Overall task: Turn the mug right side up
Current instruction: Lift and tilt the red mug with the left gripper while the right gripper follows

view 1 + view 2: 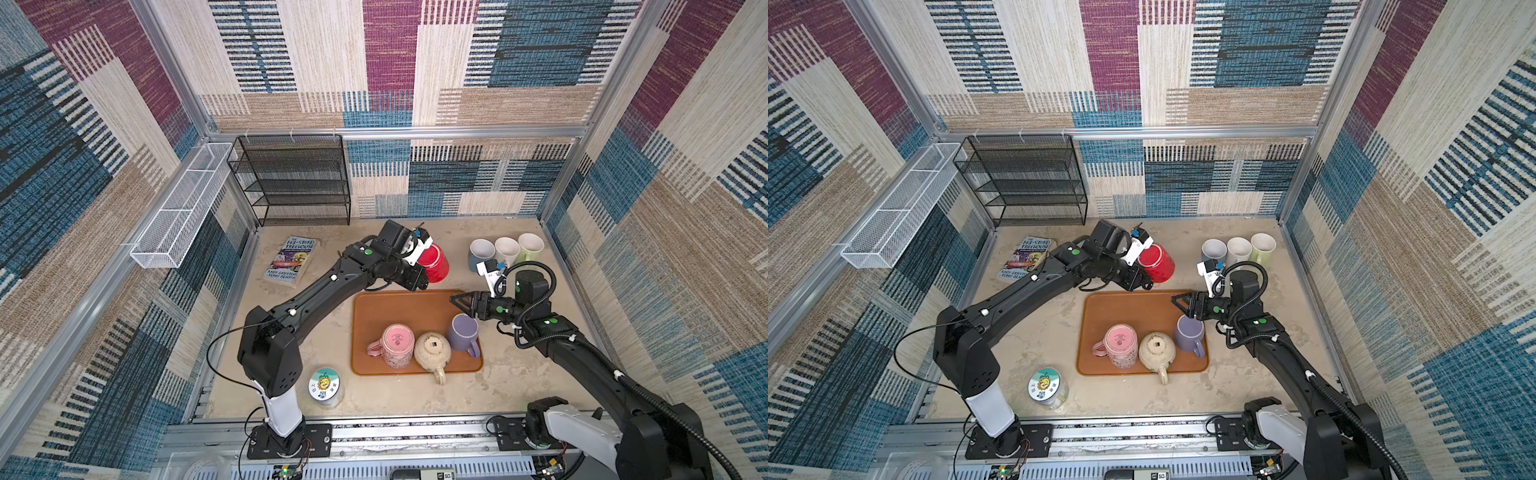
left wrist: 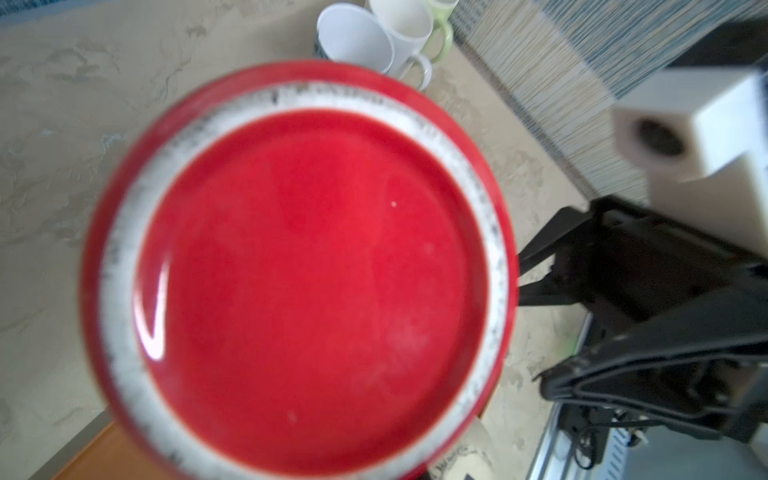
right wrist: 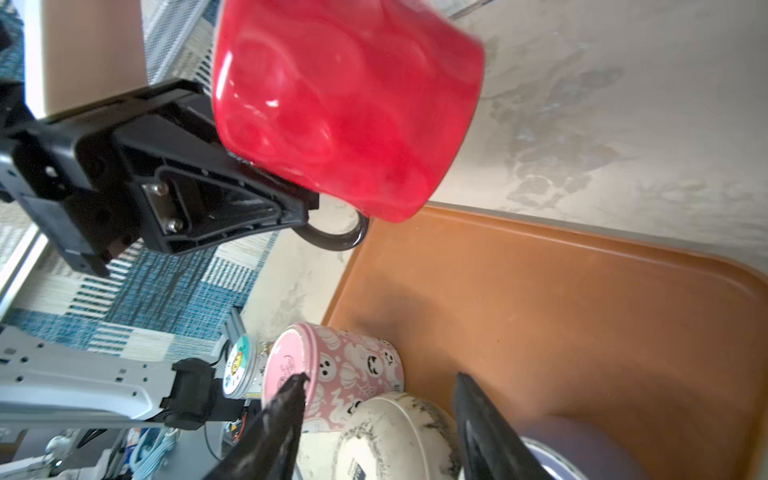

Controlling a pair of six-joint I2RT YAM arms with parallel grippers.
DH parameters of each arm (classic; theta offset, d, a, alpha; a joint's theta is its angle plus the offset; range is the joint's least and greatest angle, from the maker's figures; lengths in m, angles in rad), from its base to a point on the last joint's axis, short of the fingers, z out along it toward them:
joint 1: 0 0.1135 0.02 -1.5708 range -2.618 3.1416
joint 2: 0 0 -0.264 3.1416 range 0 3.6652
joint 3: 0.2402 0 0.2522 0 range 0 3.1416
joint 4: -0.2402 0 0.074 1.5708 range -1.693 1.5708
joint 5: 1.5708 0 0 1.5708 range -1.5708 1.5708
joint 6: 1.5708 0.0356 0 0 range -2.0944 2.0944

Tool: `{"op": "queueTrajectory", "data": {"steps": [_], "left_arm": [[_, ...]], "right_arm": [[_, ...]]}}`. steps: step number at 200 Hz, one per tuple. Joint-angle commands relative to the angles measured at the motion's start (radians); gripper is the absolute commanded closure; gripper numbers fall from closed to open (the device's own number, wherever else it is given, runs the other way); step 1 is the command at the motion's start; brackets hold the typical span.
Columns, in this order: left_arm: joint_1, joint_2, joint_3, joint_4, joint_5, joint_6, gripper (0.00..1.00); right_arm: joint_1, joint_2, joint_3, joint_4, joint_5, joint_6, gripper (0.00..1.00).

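The red mug (image 1: 434,262) (image 1: 1156,262) hangs tilted just beyond the far edge of the orange tray (image 1: 386,307). Its white-ringed base (image 2: 299,266) fills the left wrist view, and its mouth is hidden. My left gripper (image 1: 422,280) (image 3: 307,208) is shut on the mug's dark handle (image 3: 336,239), seen in the right wrist view below the red body (image 3: 349,104). My right gripper (image 1: 455,300) (image 1: 1177,300) (image 3: 380,378) hovers open over the tray's right side with nothing between its fingers.
On the tray stand an upside-down pink mug (image 1: 397,345), an upside-down cream mug (image 1: 432,351) and an upside-down purple mug (image 1: 463,332). Three upright mugs (image 1: 507,249) stand at the back right. A book (image 1: 291,259), a lidded jar (image 1: 325,386) and a black mesh rack (image 1: 295,178) are on the left.
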Motion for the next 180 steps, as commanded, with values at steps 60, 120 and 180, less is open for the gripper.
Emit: {"op": "queueTrajectory", "data": {"steps": [60, 120, 180], "left_arm": [[0.076, -0.171, -0.145, 0.372, 0.32, -0.16, 1.0], [0.144, -0.232, -0.278, 0.691, 0.478, -0.363, 1.0], [0.162, -0.235, -0.317, 0.882, 0.537, -0.474, 1.0]], "right_arm": [[-0.001, 0.043, -0.136, 0.776, -0.241, 0.41, 0.38], [-0.001, 0.197, -0.123, 1.239, -0.252, 0.708, 0.38], [0.006, 0.43, -0.03, 1.645, -0.218, 1.024, 0.39]]}}
